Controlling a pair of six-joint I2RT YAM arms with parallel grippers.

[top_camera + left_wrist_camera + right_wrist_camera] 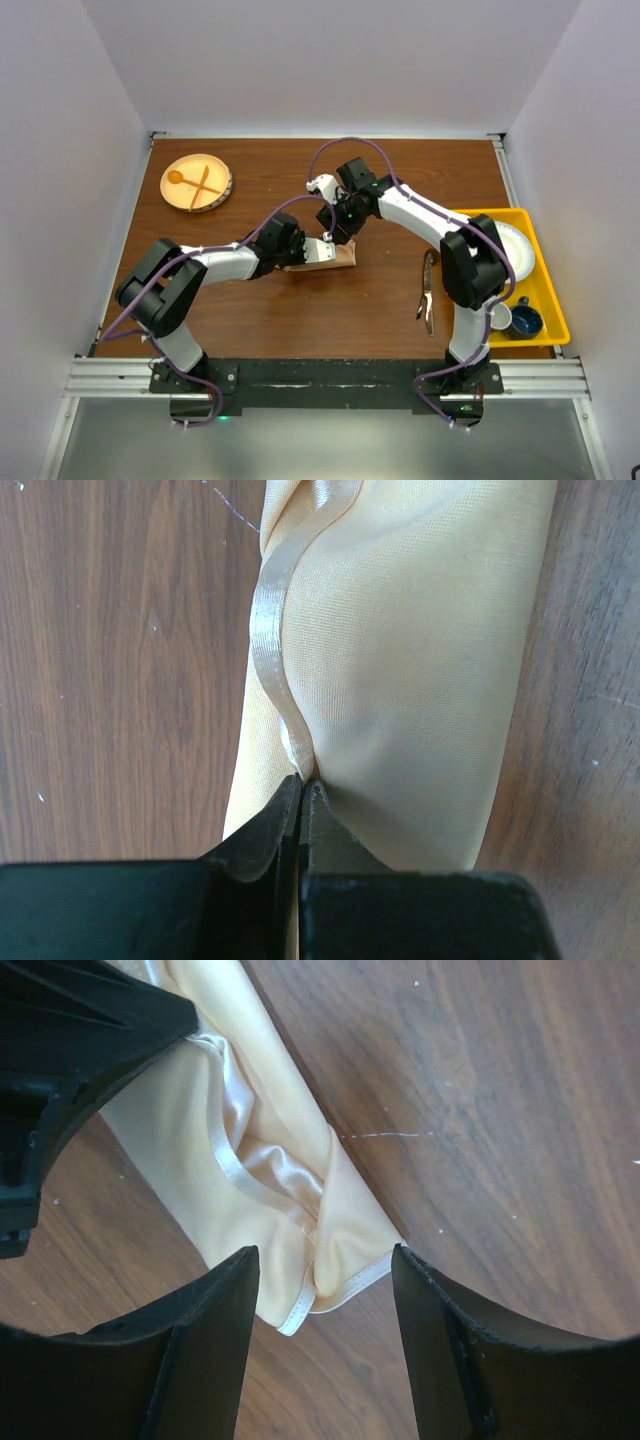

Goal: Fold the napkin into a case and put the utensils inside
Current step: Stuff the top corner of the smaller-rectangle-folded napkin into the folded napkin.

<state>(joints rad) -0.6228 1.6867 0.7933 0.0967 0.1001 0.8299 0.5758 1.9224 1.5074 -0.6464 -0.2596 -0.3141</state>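
The peach-orange napkin (338, 260) lies folded into a narrow band (420, 680) on the brown table, mid-table in the top view. My left gripper (303, 780) is shut on a raised fold along the band's hemmed edge. My right gripper (325, 1252) hangs open just over the band's far end (270, 1190); the hemmed corner lies between its fingers, untouched. Both grippers meet over the cloth (328, 243). The dark utensils (428, 292) lie on the table to the right, beside the right arm, away from both grippers.
A round wooden plate (222, 190) with a pale wooden spoon and fork sits at the back left. A yellow tray (545, 300) at the right edge holds a white plate and a blue cup (526, 322). The left gripper's body (60, 1050) fills the right wrist view's upper left.
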